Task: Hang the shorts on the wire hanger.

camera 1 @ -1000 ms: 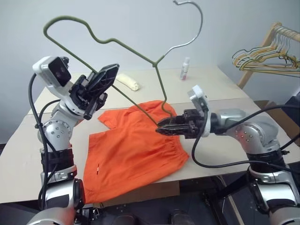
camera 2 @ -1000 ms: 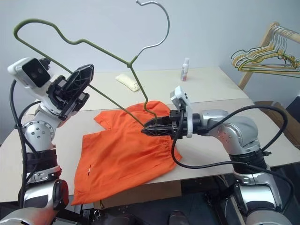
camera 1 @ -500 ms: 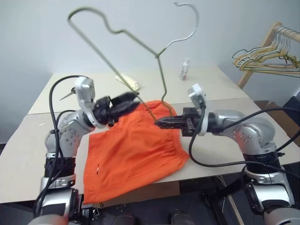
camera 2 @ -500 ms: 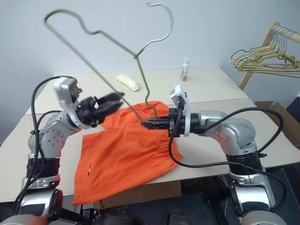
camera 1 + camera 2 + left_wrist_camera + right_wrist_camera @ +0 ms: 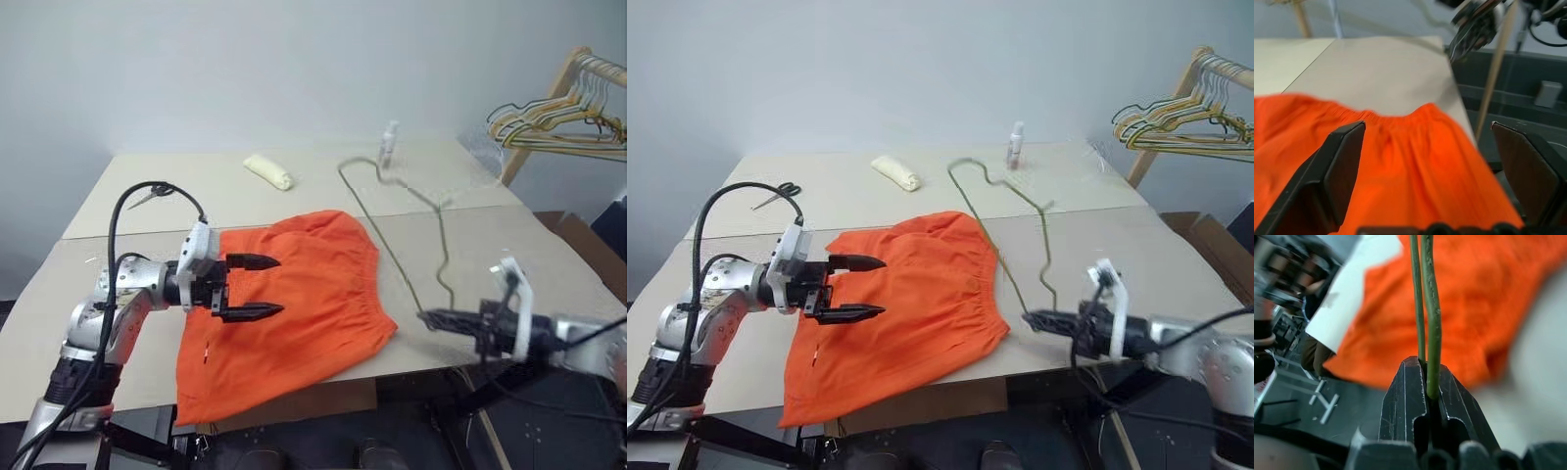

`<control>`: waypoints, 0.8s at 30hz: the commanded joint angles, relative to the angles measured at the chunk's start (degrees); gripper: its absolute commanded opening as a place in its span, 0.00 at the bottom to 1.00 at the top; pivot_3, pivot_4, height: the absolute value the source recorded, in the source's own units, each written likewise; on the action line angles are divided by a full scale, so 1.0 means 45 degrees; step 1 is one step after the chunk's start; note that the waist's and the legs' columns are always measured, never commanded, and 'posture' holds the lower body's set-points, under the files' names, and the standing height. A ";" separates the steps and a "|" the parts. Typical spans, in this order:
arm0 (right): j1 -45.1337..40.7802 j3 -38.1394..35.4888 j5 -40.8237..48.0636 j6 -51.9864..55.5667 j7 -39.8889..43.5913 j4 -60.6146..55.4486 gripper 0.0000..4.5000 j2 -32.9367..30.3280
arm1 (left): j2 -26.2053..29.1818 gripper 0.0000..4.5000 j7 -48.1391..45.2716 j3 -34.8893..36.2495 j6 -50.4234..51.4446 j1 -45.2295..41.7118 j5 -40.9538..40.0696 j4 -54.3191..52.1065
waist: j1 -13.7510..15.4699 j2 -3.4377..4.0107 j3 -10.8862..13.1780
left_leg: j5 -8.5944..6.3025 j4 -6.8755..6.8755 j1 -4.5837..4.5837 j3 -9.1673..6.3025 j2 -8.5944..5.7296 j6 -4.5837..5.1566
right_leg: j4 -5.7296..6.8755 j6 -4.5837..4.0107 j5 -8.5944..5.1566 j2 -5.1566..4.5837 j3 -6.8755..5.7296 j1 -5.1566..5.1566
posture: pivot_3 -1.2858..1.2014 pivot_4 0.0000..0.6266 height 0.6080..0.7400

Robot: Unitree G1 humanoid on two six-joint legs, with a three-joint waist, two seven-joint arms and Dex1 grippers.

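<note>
Your shorts (image 5: 294, 304) lie spread flat on the pale table (image 5: 509, 245), bright orange, with the gathered waistband running along the edge nearest the right arm and one lower corner drooping over the table's front edge. Your left gripper (image 5: 257, 287) hovers low over the left part of the cloth with its two black fingers spread wide, one above the other, pointing across the fabric towards the waistband; nothing sits between them. In the left wrist view the open fingers (image 5: 1337, 171) frame the orange cloth and the ruffled waistband beyond it.

Your right gripper (image 5: 1038, 320) sits near the table's front right edge, beside the waistband, with its fingers pressed together on the wire hanger (image 5: 416, 230). The right wrist view shows two thin green strands of wire pinched between the pads (image 5: 1405, 396). From that grip the hanger leans back over the table, its bent outline reaching towards the far side, just to the right of the shorts.

At the back of the table you have a small rolled pale yellow cloth (image 5: 268, 170), a small white bottle (image 5: 1016, 145), and scissors (image 5: 776, 194) near the left edge. A wooden rack with bunched hangers (image 5: 554, 122) stands at far right.
</note>
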 commanded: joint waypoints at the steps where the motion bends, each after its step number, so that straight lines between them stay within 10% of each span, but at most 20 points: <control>1: 0.0773 0.0016 -0.0051 0.0856 0.1246 0.0949 0.00 -0.1346 | 0.0342 0.99 -0.0241 -0.0514 -0.0706 -0.0163 0.0847 -0.0251 | -0.0059 0.0011 -0.0006 | -0.0004 0.0000 0.0008 0.0010 0.0002 0.0008 | -0.0004 0.0000 0.0000 0.0012 0.0003 0.0011 | 0.50 0.00 1.00; 9: 0.1417 0.2136 -0.1357 0.0529 0.4686 0.3443 0.00 -0.3554 | 0.0428 0.99 -0.0426 -0.0702 -0.0806 0.0139 0.0992 -0.0442 | -0.0261 0.0010 -0.0007 | -0.0015 0.0036 0.0021 0.0038 0.0037 0.0028 | -0.0003 0.0012 -0.0004 0.0048 0.0021 0.0031 | 0.51 0.00 1.00; 24: 0.0208 0.3673 -0.2579 -0.0179 0.6520 0.4261 0.00 -0.2932 | 0.0585 0.99 -0.0261 -0.0459 -0.1089 0.0659 0.1172 -0.0479 | -0.0117 0.0010 -0.0009 | -0.0016 0.0053 0.0023 0.0031 0.0037 0.0028 | 0.0001 0.0022 0.0000 0.0046 0.0020 0.0032 | 0.52 0.00 1.00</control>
